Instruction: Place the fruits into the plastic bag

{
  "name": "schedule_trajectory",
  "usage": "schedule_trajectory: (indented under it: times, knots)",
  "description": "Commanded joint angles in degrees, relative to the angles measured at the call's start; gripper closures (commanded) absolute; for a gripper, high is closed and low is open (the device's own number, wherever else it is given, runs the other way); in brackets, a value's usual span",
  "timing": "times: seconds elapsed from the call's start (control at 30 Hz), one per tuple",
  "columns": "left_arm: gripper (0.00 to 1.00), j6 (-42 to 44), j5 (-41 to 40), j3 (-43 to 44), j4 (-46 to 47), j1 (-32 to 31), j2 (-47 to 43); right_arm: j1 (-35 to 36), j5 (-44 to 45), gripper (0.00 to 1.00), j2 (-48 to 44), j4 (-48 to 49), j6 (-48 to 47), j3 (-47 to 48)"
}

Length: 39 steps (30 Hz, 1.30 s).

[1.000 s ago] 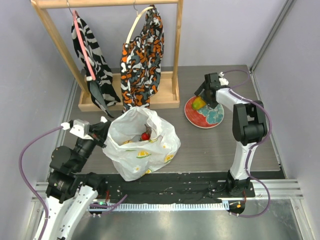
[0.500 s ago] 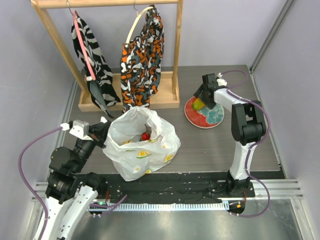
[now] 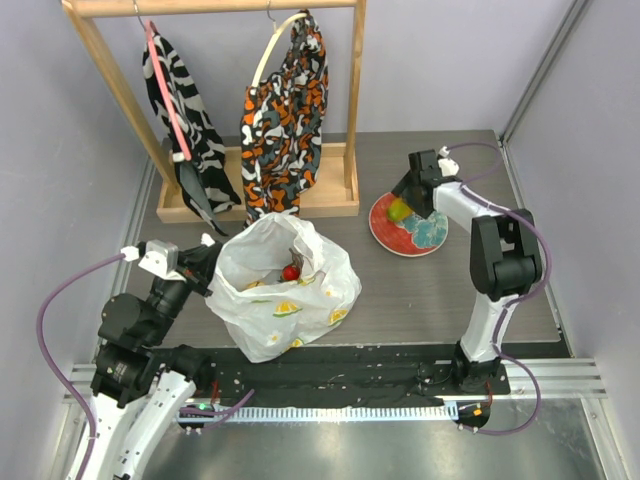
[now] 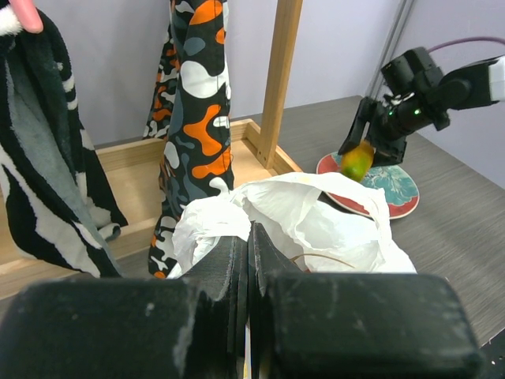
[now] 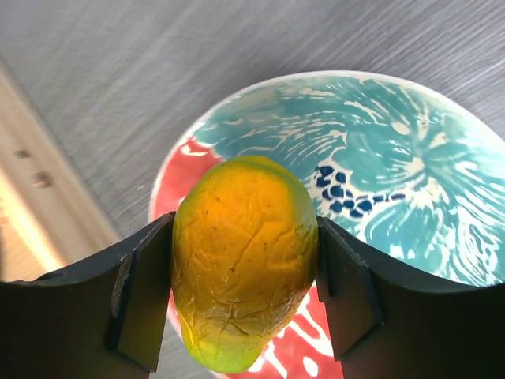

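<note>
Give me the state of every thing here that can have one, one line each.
right gripper, shut on the mango
mango, gripped, over the plate
left gripper, shut on the plastic bag's rim
plastic bag, mouth open upward
red berries, inside the plastic bag
zebra-striped cloth, hanging from the rack
orange-black cloth, hanging from the rack

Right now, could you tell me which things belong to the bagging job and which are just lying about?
Job: mango, in the right gripper; bag, pinched by the left gripper; berries inside it.
Lying about: plate, rack, zebra cloth, orange cloth.
</note>
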Motion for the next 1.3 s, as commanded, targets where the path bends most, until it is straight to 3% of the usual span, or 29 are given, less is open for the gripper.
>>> schedule_trajectory:
  times: [0.0,0.2,0.4,0.53,0.93,1.27]
  knots:
    - [1.0,-0.1,0.17,0.51,1.45,-0.15,-0.18,0.31,2.26,0.83,-8.92,2.06,-0.43,-1.69]
    - [1.0,-0.1,0.35,0.51,1.54,-0.15,0.08,4.52,5.51,0.93,-18.67,3.73,-3.32,-4.77]
    - [1.0,-0.1,0.26,0.51,1.37,-0.15,0.79,17.61,14.38,0.98,-27.98,4.44,-9.47,-5.04]
    - [1.0,-0.1,0.17,0.42,1.37,-0.24,1.58,25.17,13.69,0.99,-31.07,6.8,-10.01,-6.0]
    - [1.0,0.25,-0.97,0.42,1.02,-0.24,3.16,45.04,12.02,0.99,-29.76,15.33,-15.62,-3.64]
    - [1.0,0.34,-1.06,0.42,0.93,-0.24,3.25,55.76,15.45,0.99,-16.85,15.95,-25.29,6.3]
